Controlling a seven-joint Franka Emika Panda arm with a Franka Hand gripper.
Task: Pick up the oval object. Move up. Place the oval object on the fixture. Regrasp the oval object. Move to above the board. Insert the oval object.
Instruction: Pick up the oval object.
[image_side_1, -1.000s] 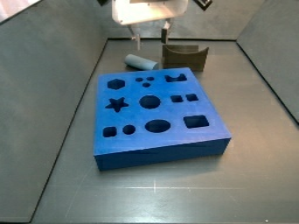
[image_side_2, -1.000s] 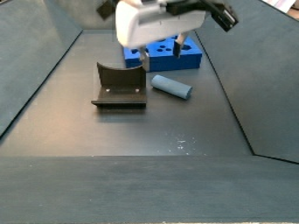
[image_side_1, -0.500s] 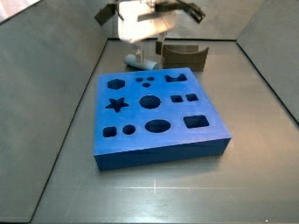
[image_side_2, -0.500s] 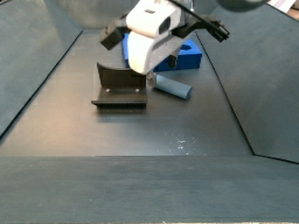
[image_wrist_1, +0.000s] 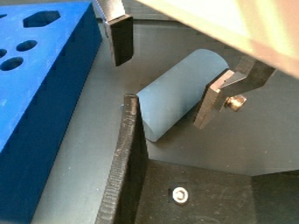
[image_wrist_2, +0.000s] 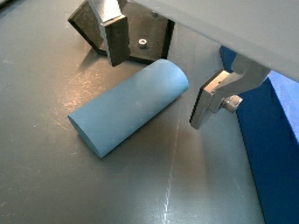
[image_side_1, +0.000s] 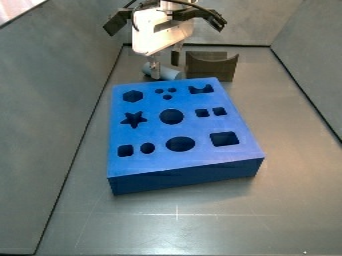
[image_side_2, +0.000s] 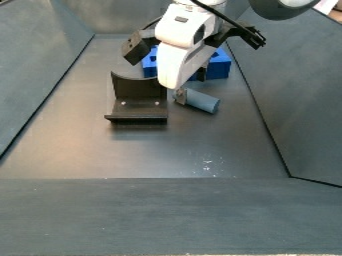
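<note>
The floor (image_side_2: 160, 180) is dark grey and flat, with grey walls all round it. The big blue board (image_side_1: 181, 130) lies on it, and its top is full of holes: a star, circles, squares and more. In a side view the board (image_side_2: 201, 64) sits at the far end, behind my arm.

My claw (image_wrist_2: 158, 70) is down low by the floor, between the board and the fixture (image_side_2: 136, 98). My two fingers are apart. In both wrist views one finger (image_wrist_1: 121, 39) is on one side of the oval object (image_wrist_1: 181, 92) and the other finger (image_wrist_1: 214, 101) is on the other side. The fingers are very near it, but I cannot tell if they touch it.

The oval object (image_wrist_2: 128, 107) lies flat on its side on the floor. It is pale grey-blue with round ends. In a side view it (image_side_2: 201, 101) sticks out past my claw (image_side_2: 178, 97), just beside the fixture. In another side view my claw (image_side_1: 160, 72) hides part of it.

The fixture (image_side_1: 211, 64) is a small dark piece that stands near the back wall, close to the board's far edge. In a wrist view its dark edge (image_wrist_1: 125, 157) is just beside the oval object.
</note>
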